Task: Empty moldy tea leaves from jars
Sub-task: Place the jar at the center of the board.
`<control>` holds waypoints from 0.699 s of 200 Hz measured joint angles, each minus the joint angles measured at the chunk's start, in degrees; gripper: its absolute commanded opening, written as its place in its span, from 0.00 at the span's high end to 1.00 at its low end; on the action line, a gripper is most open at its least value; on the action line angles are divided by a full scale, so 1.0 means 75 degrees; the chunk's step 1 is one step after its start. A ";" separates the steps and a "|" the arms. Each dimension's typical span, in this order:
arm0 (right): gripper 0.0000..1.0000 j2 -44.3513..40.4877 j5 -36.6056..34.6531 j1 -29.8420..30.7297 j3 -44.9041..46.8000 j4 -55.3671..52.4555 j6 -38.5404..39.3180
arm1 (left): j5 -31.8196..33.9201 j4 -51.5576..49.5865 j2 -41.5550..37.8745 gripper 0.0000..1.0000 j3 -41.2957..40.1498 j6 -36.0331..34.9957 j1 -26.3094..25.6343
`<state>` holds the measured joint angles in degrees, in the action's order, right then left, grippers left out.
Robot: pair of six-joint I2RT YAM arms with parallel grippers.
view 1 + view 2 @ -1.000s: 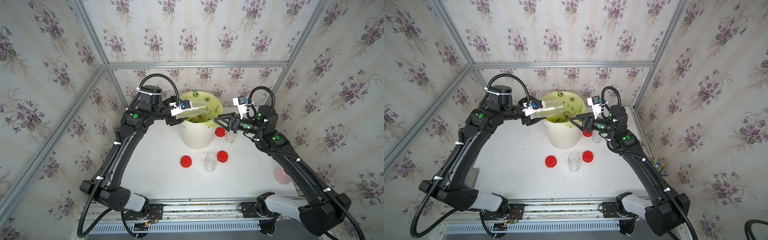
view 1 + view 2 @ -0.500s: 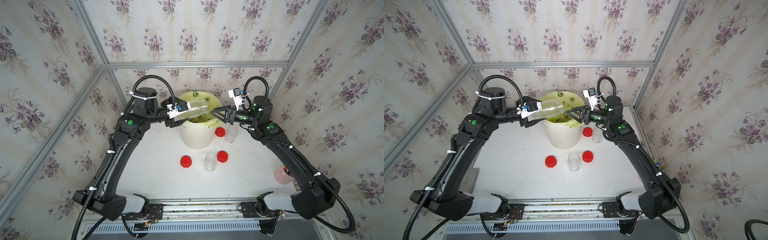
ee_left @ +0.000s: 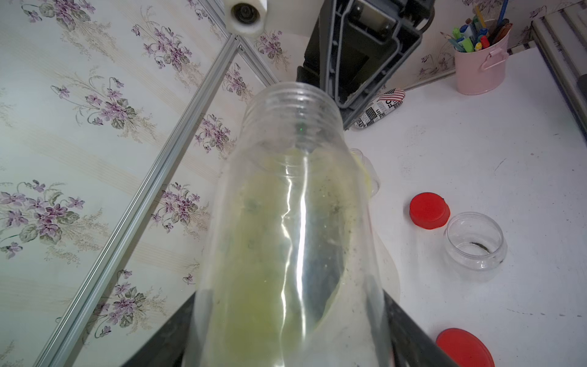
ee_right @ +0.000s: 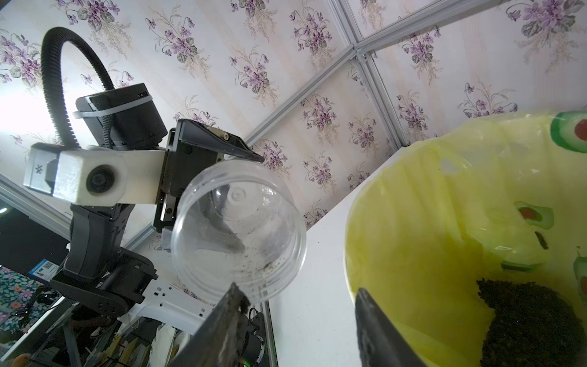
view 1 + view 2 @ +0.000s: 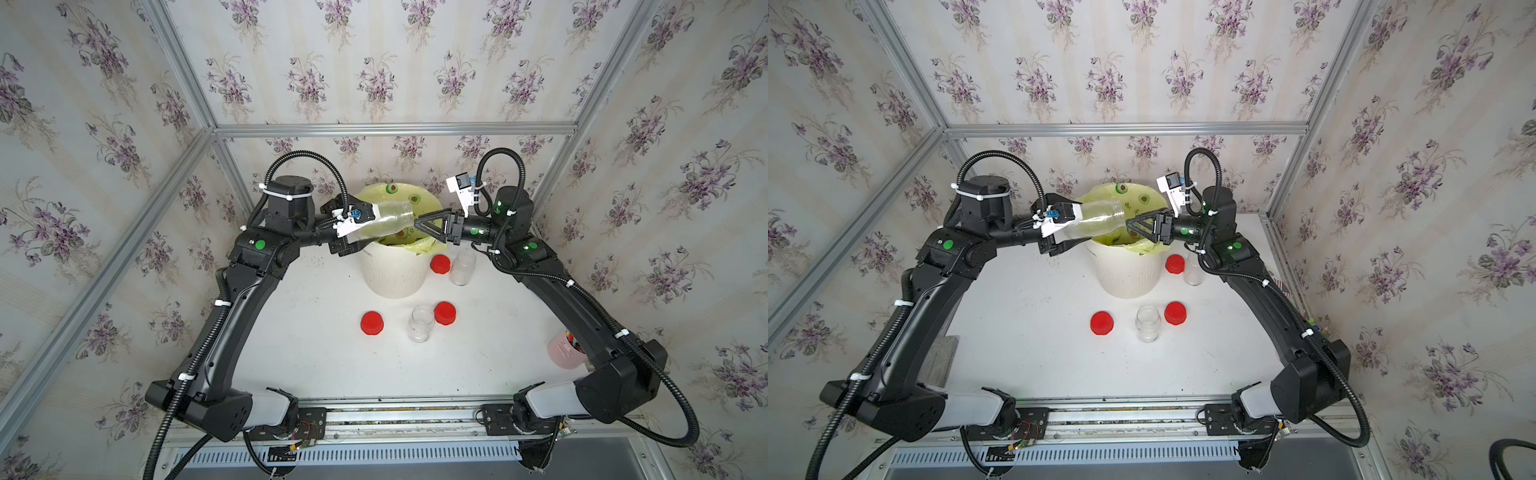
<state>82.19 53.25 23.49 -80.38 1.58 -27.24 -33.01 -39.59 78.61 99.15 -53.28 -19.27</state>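
Looking down in both top views, you have the left gripper point(image 5: 371, 224) clamped on the base end of a clear jar point(image 5: 395, 220). The jar lies on its side above the white bin point(image 5: 390, 278), with its open mouth pointing to 3 o'clock. In the right wrist view the jar point(image 4: 238, 228) looks nearly empty, with only dark specks clinging inside near the rim.

Your right gripper point(image 5: 417, 224) faces that mouth from 3 o'clock. Its jaws stand moderately apart with nothing between them. One fingertip point(image 4: 236, 302) sits at the jar's rim, but you cannot tell whether it touches.

The tea leaves point(image 4: 533, 321) lie as a dark heap inside the bin's yellow-green liner point(image 4: 428, 206). The bin stands at 12 o'clock on the table point(image 5: 316, 361).

A second jar point(image 5: 462, 268) stands upright and uncapped at the bin's 3 o'clock, and a red lid point(image 5: 439, 264) lies between it and the bin. A third jar point(image 5: 420, 324), also uncapped, stands at the bin's 6 o'clock. A second red lid point(image 5: 444, 312) lies just beside it at 2 o'clock. A third red lid point(image 5: 372, 323) lies apart at its 9 o'clock.
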 measured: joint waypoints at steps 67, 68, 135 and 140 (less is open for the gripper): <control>0.47 0.0248 -0.0015 0.0277 -0.0350 -0.0012 0.0067 | -0.0297 -0.0070 -0.0020 0.23 -0.0061 -0.0012 -0.0029; 0.47 0.0248 -0.0012 0.0277 -0.0350 -0.0012 0.0067 | -0.0297 -0.0070 -0.0020 0.23 -0.0061 -0.0012 -0.0029; 0.61 0.0495 -0.0041 0.0624 -0.0510 -0.0020 0.0149 | -0.0527 -0.0323 -0.0020 0.22 -0.0070 -0.0038 -0.0035; 0.64 0.0519 -0.0044 0.0664 -0.0539 -0.0017 0.0175 | -0.0557 -0.0329 -0.0020 0.22 -0.0070 -0.0044 -0.0035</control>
<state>86.08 52.93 28.47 -84.42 1.45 -25.93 -37.19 -42.06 78.46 98.63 -53.60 -19.53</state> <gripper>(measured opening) 0.415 0.778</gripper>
